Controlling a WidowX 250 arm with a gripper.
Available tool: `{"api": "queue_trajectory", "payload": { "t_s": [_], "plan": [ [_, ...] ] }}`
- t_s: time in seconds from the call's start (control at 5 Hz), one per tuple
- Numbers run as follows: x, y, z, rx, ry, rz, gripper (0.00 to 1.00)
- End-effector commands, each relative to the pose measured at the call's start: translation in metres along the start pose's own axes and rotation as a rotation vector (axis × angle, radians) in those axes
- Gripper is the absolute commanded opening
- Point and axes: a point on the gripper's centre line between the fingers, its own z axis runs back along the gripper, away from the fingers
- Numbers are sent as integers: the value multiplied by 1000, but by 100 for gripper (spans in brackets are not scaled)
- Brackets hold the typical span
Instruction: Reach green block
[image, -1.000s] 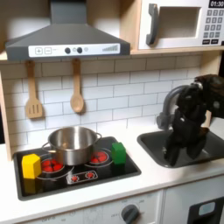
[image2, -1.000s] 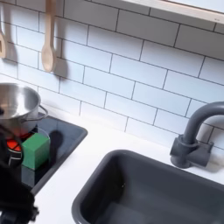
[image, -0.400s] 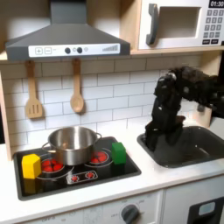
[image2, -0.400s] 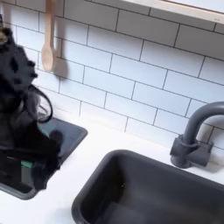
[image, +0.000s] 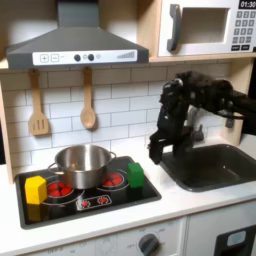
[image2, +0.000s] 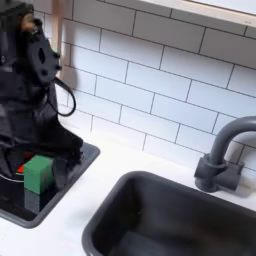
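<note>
On the stove (image: 100, 200), the green block (image: 135, 175) sits w/ gripper (image: 160, 150) above, apart. Jaws: open. Second exterior view adds faucet (image2: 225, 150). Microwave clock reads 01:30.

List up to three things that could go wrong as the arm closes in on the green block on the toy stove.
1. The green block sits near the stove's right edge in the first exterior view; a nudge from the gripper could push it off.
2. The steel pot stands close beside the block, so a wide approach may bump it.
3. The sink lies to the right of the gripper; descending early would miss.
</note>
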Motion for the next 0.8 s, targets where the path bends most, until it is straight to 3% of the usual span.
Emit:
{"api": "queue_trajectory", "payload": {
  "t_s": [0.0, 0.6],
  "plan": [
    [27, 8, -13, 11, -12, -12, 100],
    [49, 19, -37, 38, -15, -12, 100]
  ]
}}
